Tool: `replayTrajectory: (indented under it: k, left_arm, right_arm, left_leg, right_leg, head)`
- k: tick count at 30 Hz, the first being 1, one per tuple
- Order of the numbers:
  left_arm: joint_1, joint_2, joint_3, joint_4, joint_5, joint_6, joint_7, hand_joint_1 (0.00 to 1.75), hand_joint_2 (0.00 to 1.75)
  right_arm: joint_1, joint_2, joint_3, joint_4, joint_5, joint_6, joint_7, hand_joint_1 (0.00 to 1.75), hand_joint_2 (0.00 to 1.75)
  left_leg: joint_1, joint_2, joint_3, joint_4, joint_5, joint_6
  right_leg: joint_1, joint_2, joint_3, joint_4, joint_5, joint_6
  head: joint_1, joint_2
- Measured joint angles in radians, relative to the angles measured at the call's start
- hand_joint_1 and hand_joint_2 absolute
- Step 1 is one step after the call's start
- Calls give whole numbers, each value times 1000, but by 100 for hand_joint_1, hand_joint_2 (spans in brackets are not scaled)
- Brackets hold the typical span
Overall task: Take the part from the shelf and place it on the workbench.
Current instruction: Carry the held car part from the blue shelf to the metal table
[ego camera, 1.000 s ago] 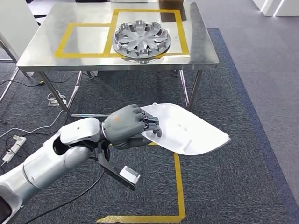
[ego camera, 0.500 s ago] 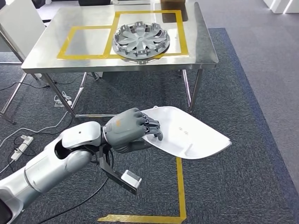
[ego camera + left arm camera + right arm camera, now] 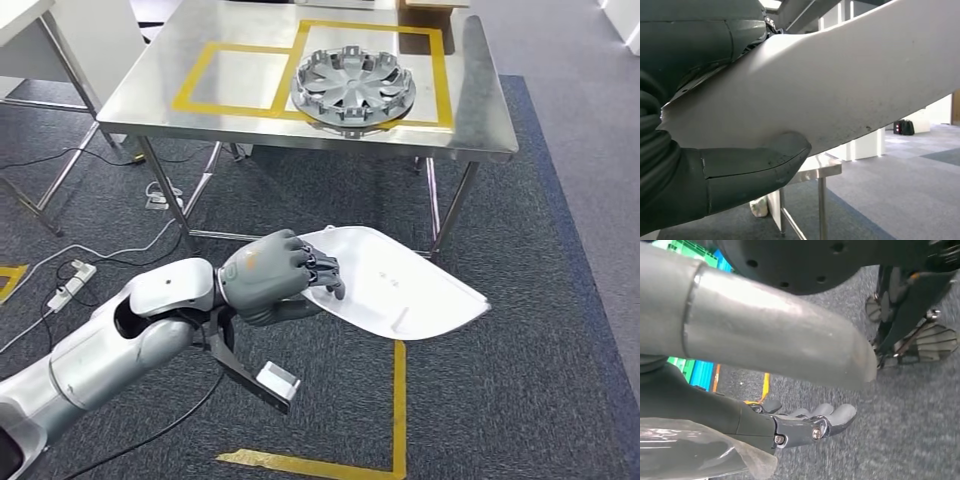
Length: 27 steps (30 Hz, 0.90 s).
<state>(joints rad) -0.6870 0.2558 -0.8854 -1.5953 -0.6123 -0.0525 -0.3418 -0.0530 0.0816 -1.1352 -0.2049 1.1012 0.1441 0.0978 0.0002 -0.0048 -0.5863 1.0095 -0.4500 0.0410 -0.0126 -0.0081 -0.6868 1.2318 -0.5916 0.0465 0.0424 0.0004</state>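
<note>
My left hand point(image 3: 275, 275) grips the near edge of a flat white plastic panel point(image 3: 400, 285), fingers on top and thumb underneath, holding it level above the carpet. In the left wrist view the thumb point(image 3: 753, 170) presses against the panel's pale underside point(image 3: 851, 90). The steel workbench point(image 3: 151, 95) stands ahead, marked with yellow tape rectangles, and a silver hubcap point(image 3: 353, 85) lies in the right-hand rectangle. My right hand point(image 3: 806, 425) hangs over the grey carpet with its fingers stretched out and nothing in them.
Yellow tape point(image 3: 396, 400) marks the carpet below the panel. Cables and a power strip point(image 3: 72, 280) lie on the floor at the left. A second table's legs point(image 3: 53, 190) stand at the far left. A cardboard box point(image 3: 430, 5) sits at the bench's far edge.
The whole view has shifted: the camera turned left, so the workbench now sits further right in the picture. My left hand keeps the same grip on the panel.
</note>
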Motion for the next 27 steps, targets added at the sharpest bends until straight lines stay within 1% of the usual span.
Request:
replayTrajectory:
  k: [1, 2, 3, 4, 5, 6, 7, 8, 10, 11, 12, 13, 15, 16, 17, 18, 19, 20, 21, 22, 23, 25, 26, 27]
  left_arm:
    - [2, 0, -1, 0, 0, 0, 0, 175, 175]
    - [3, 0, -2, 0, 0, 0, 0, 175, 175]
    - [3, 0, -2, 0, 0, 0, 0, 175, 175]
    - [3, 0, -2, 0, 0, -1, 0, 175, 175]
    - [2, 0, -2, 0, 0, -2, 0, 175, 175]
    - [1, 1, -2, 0, 0, -5, 1, 175, 175]
    - [-1, 2, -2, 0, 2, -10, 4, 175, 175]
    - [-3, 4, -1, 0, 5, -15, 6, 175, 175]
    - [-6, 10, 2, 0, 12, -22, 13, 175, 175]
    - [-8, 13, 6, 0, 15, -23, 15, 175, 175]
    - [-11, 16, 11, 0, 17, -24, 17, 175, 175]
    - [-15, 19, 15, 0, 18, -24, 18, 175, 175]
    - [-18, 22, 18, 1, 20, -25, 19, 175, 175]
    - [-17, 23, 18, 1, 20, -26, 19, 175, 175]
    - [-16, 23, 17, 1, 20, -27, 19, 175, 175]
    - [-16, 23, 17, 1, 20, -27, 19, 175, 175]
    - [-16, 24, 17, 2, 20, -27, 19, 175, 175]
    - [-16, 24, 17, 2, 20, -27, 19, 175, 175]
    - [-17, 24, 17, 2, 20, -27, 19, 175, 175]
    - [-18, 24, 17, 2, 20, -27, 19, 175, 175]
    - [-19, 24, 17, 2, 19, -26, 19, 175, 175]
    - [-21, 23, 17, 2, 18, -25, 19, 175, 175]
    - [-21, 22, 17, 2, 16, -24, 18, 175, 175]
    - [-21, 21, 17, 3, 14, -22, 18, 175, 175]
  right_arm:
    - [1, 0, 0, 0, 0, 1, 0, 0, 0]
    - [2, 0, 0, 0, 0, 2, -1, 0, 0]
    - [2, 0, 0, 0, 0, 2, -2, 0, 0]
    - [2, 0, 0, 0, 0, 2, -4, 0, 0]
    - [1, 0, 0, 0, 0, 2, -7, 0, 0]
    - [0, 0, 0, 0, 0, 2, -9, 0, 0]
    - [-1, 0, 0, 0, 0, 0, -13, 0, 0]
    - [-1, 0, 0, 0, 0, -2, -15, 0, 0]
    - [-1, 0, 0, 0, 0, -7, -20, 0, 0]
    - [1, 0, 0, 0, 0, -8, -22, 0, 0]
    - [1, 0, 0, 0, 1, -8, -24, 0, 0]
    - [2, 0, 0, 0, 1, -10, -26, 0, 0]
    - [3, 0, 0, -1, 3, -14, -31, 0, 0]
    - [3, 0, 0, -1, 4, -15, -32, 0, 0]
    - [3, -1, 0, -1, 5, -16, -34, 0, 0]
    - [4, -1, 0, -1, 5, -16, -35, 0, 0]
    - [4, -1, 0, -1, 6, -17, -36, 0, 0]
    - [4, 0, 0, -1, 6, -17, -37, 0, 0]
    - [3, 0, 0, -1, 6, -17, -38, 0, 0]
    - [3, 1, 0, 0, 6, -17, -38, 0, 0]
    - [3, 2, 0, 0, 6, -18, -39, 0, 0]
    - [1, 1, 0, 0, 8, -19, -39, 0, 0]
    - [1, 1, 0, -1, 8, -20, -40, 0, 0]
    - [0, 1, 0, -1, 9, -20, -41, 0, 0]
  left_leg:
    - [0, -7, 0, 0, 0, 0]
    - [0, -13, -1, 1, 0, 0]
    - [1, -19, 0, 2, 0, -1]
    - [2, -24, 0, 4, -2, -2]
    - [2, -28, 0, 6, -4, -6]
    - [1, -33, -2, 11, -6, -11]
    - [0, -36, -5, 14, -8, -16]
    - [-1, -38, -8, 15, -10, -22]
    - [0, -39, -8, 14, -15, -33]
    - [0, -35, -9, 22, -21, -38]
    - [1, -28, -18, 47, -34, -44]
    - [2, -20, -38, 93, -54, -49]
    - [4, -8, -111, 227, -102, -56]
    - [5, -7, -144, 280, -113, -57]
    - [5, -7, -162, 302, -104, -56]
    - [4, -7, -162, 283, -74, -53]
    - [3, -6, -145, 229, -29, -47]
    - [-1, -4, -119, 163, 13, -38]
    - [-5, -1, -94, 103, 38, -29]
    - [-10, 2, -74, 60, 45, -22]
    - [-14, 4, -63, 39, 38, -17]
    - [-14, 2, -48, 17, 19, -10]
    - [-12, 0, -37, 8, 15, -5]
    - [-10, -1, -23, -1, 9, 0]
  right_leg:
    - [0, 3, -23, 45, -11, 2]
    - [0, 4, -31, 57, -3, 4]
    - [-1, 5, -18, 27, 23, 4]
    - [-3, 5, 10, -36, 61, 5]
    - [-4, 9, 43, -103, 90, 5]
    - [-5, 13, 72, -161, 109, 3]
    - [-5, 17, 90, -197, 115, 0]
    - [-4, 20, 97, -208, 109, -6]
    - [-3, 20, 100, -212, 106, -20]
    - [-5, 19, 105, -213, 103, -28]
    - [-6, 17, 111, -214, 100, -35]
    - [-7, 14, 118, -216, 97, -42]
    - [-6, 10, 131, -216, 85, -49]
    - [-6, 8, 138, -216, 79, -49]
    - [-5, 7, 147, -216, 72, -48]
    - [-5, 6, 157, -216, 64, -47]
    - [-4, 6, 170, -216, 55, -45]
    - [-5, 5, 179, -217, 46, -42]
    - [-4, 5, 188, -218, 37, -38]
    - [-4, 3, 191, -221, 29, -32]
    - [-4, 2, 196, -225, 25, -27]
    - [-4, -2, 205, -225, 31, -12]
    - [-4, -2, 204, -210, 37, -6]
    - [-4, 0, 187, -178, 45, -1]
  head:
    - [0, 0]
    - [0, 0]
    - [0, 0]
    - [0, 0]
    - [0, 0]
    - [0, 0]
    - [-1, 0]
    - [-1, 0]
    - [-2, 0]
    - [-3, 0]
    - [-7, 0]
    - [-10, 0]
    - [-16, 0]
    - [-16, 0]
    - [-16, 0]
    - [-17, 0]
    - [-17, 0]
    - [-16, 0]
    - [-16, 0]
    - [-16, 0]
    - [-16, 0]
    - [-16, 0]
    - [-15, 0]
    - [-14, 0]
